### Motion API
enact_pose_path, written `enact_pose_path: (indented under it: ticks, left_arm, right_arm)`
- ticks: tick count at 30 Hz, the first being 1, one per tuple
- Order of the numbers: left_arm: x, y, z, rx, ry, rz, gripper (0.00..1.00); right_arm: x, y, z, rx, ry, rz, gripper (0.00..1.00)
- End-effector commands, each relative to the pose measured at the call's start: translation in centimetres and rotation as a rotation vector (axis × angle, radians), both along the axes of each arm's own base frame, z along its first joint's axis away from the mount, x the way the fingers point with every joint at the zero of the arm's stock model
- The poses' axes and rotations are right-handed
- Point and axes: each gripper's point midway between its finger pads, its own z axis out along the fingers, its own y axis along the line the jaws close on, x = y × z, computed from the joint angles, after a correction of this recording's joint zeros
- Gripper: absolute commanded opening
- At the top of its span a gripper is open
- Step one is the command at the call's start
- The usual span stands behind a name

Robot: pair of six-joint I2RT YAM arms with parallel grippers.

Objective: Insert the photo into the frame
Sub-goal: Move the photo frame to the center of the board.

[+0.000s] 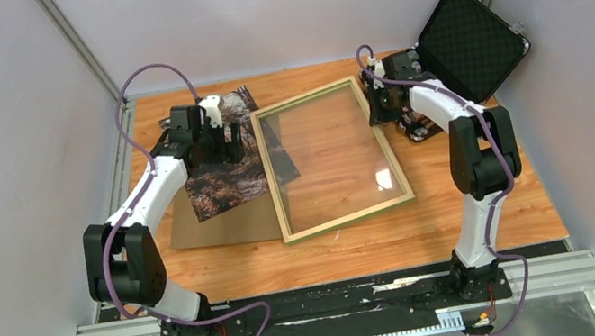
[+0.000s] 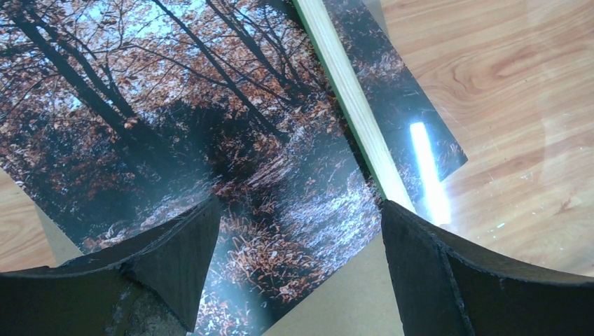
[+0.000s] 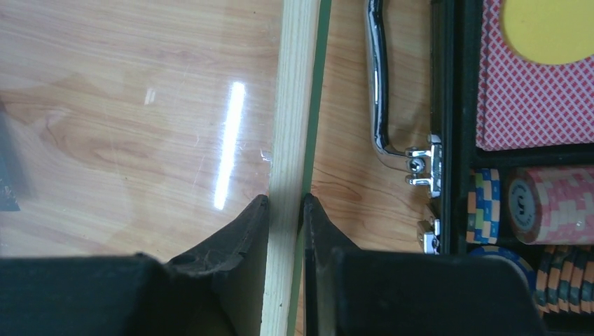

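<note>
Wooden surface (image 1: 362, 248) fills the floor of a grey-walled booth, with both arm bases bolted along its near edge. Nearest lies a plain brown backing board (image 1: 221, 226), at about eight o'clock from the centre. The frame (image 1: 348, 217) rests flat in the middle, pale back upward and glass in place, probably turned this way so the print can be laid in from behind. At nine to ten o'clock of it the photo (image 2: 175, 140) lies picture side up, partly on the board, with its right corner slid under the frame's left rail and showing through the glass. The left pincer (image 2: 300, 210) hangs well above the photo, left of that overlap, spread wide and holding nothing, seemingly lined up to take the photo's edge. At two o'clock, the right pincer (image 3: 286, 203) is narrowed onto the frame's right rail near the far corner, likely to slide it right, off the photo. Beyond sits an open black case (image 1: 469, 39) of poker chips (image 3: 553, 203).
</note>
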Motion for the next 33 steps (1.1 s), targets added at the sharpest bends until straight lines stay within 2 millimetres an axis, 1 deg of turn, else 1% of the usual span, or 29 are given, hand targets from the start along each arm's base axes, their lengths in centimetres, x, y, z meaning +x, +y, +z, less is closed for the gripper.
enact_pose_path:
  ticks: [1, 11, 18, 19, 21, 26, 30, 33]
  left_arm:
    - [0.7, 0.7, 2.3, 0.002, -0.084, 0.007, 0.92]
    - [0.7, 0.9, 2.3, -0.004, -0.082, 0.009, 0.92]
    - [0.6, 0.8, 2.2, -0.013, -0.076, 0.006, 0.92]
    - [0.6, 0.8, 2.2, -0.014, -0.076, 0.005, 0.92]
    - [0.6, 0.8, 2.1, -0.015, -0.074, 0.005, 0.92]
    - [0.6, 0.7, 2.0, -0.020, -0.069, 0.004, 0.92]
    - [0.6, 0.6, 1.9, -0.023, -0.067, 0.002, 0.92]
    - [0.6, 0.6, 1.9, -0.021, -0.064, 0.003, 0.92]
  right_arm:
    - [0.8, -1.0, 4.6, 0.014, -0.116, -0.015, 0.00]
    - [0.4, -4.2, 5.4, 0.012, -0.145, -0.083, 0.00]
    - [-0.1, -6.4, 5.2, 0.007, -0.150, -0.130, 0.00]
    - [-0.2, -7.2, 5.1, 0.006, -0.152, -0.146, 0.00]
    - [-0.2, -7.6, 5.1, -0.008, -0.160, -0.139, 0.00]
    - [-0.4, -8.1, 4.3, -0.012, -0.154, -0.136, 0.00]
    - [-0.3, -7.8, 3.3, -0.002, -0.137, -0.129, 0.00]
    - [-0.3, -7.8, 2.7, -0.003, -0.127, -0.129, 0.03]
